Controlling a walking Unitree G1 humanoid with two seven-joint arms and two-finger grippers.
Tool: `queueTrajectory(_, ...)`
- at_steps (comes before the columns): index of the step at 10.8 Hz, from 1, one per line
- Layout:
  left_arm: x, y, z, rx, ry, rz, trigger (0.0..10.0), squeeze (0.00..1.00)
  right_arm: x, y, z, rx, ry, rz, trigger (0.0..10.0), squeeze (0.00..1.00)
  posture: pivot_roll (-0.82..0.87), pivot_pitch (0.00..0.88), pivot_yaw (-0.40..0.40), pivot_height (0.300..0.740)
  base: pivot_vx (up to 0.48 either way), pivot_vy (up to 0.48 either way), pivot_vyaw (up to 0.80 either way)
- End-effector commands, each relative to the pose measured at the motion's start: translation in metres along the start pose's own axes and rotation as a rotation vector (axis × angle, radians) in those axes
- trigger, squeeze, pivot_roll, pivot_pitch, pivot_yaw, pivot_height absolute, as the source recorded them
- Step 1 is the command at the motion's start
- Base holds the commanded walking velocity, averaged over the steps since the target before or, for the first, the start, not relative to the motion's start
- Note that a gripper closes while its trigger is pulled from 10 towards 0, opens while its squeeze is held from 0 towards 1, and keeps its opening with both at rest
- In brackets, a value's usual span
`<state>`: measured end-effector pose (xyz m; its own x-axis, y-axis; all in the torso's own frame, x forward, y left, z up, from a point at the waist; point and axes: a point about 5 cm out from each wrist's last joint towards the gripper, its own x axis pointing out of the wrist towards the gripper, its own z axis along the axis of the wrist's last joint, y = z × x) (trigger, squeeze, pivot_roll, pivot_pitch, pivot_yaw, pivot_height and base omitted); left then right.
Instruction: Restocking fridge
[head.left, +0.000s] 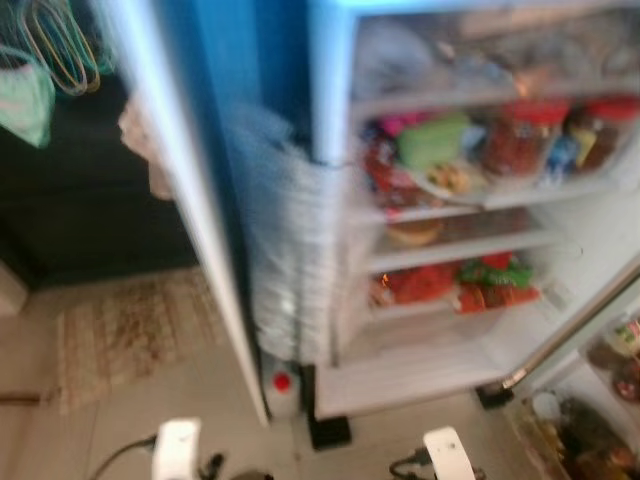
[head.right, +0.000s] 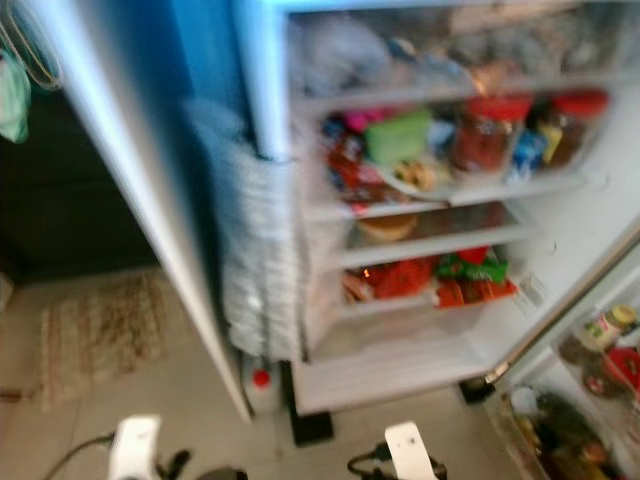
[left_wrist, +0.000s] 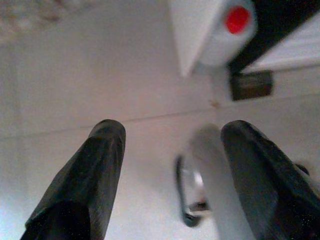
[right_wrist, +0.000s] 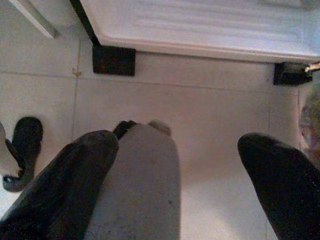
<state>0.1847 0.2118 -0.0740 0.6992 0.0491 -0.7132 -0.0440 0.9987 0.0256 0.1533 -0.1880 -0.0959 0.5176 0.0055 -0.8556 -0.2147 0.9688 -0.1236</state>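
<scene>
The fridge (head.left: 470, 200) is standing open straight ahead, its shelves holding red-lidded jars (head.left: 520, 135), a green packet (head.left: 432, 140) and red and green packets (head.left: 490, 280) lower down — the whole scene blurred. Its door (head.left: 180, 200) is swinging out to the right, with a white bottle with a red cap (head.left: 282, 385) sitting on the tiled floor (head.left: 150, 390) just beside the fridge's base. Both arms are hanging low over the floor — the left gripper (left_wrist: 172, 150) and the right gripper (right_wrist: 177, 160) each showing fingers spread apart, holding nothing.
</scene>
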Motion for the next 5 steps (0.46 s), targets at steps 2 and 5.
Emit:
queueTrajectory(2, 0.0007, -0.0038, 0.0009, -0.004, -0.004, -0.013, 10.0, 0.00, -0.0040, 0.0046, -0.0221, 0.009, 0.081, 0.015, 10.0, 0.00, -0.03, 0.036, 0.033, 0.662, 0.000, 0.163, 0.00)
queueTrajectory(5, 0.0011, -0.0055, 0.0030, 0.001, -0.017, -0.017, 10.0, 0.00, -0.0039, 0.0049, -0.0219, 0.015, 0.082, 0.018, 10.0, 0.00, -0.03, 0.039, 0.032, 0.662, 0.000, 0.000, 0.00)
